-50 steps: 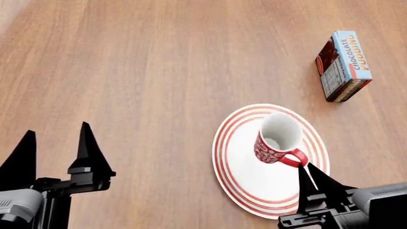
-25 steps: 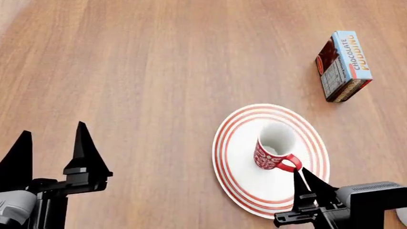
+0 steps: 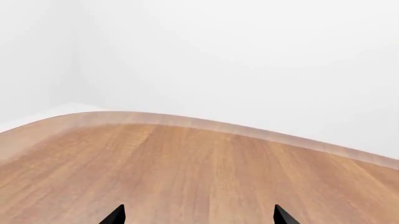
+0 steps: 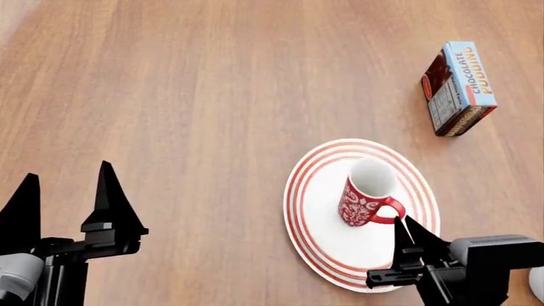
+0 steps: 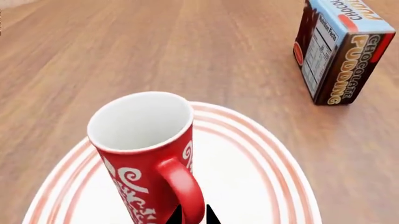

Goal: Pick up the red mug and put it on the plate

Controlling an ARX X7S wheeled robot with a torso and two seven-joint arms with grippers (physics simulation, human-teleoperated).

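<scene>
In the left wrist view, the table (image 3: 187,163) ran bare to its far curved edge, with a white wall behind. Only the two black tips of the left gripper (image 3: 198,215) showed, set wide apart with nothing between them: released.

In the head view, the mug (image 4: 367,193) was tilted away from the robot over the plate (image 4: 319,239), toward the plate's far right part, its handle turned toward the robot and to the right. The plate lay on the table (image 4: 187,95) in the near right part of what the view took in. The right gripper (image 4: 409,234) hung over the plate's near right rim, just beside the mug's handle; its black fingers (image 4: 403,237) met in a narrow point, and I could not tell whether they touched the handle. A pudding box (image 4: 458,88) stood on the table beyond the plate, toward the right edge, well apart from it. The left gripper (image 4: 66,204) hung over bare wood at the near left, fingers spread.

In the right wrist view, the mug (image 5: 146,154) was tilted over the plate (image 5: 262,158), white inside, handle facing the camera. The right gripper (image 5: 193,215) showed two dark tips close together just beside the handle's lower part; whether they pinched it I could not tell. The box (image 5: 339,49) stood past the plate.
</scene>
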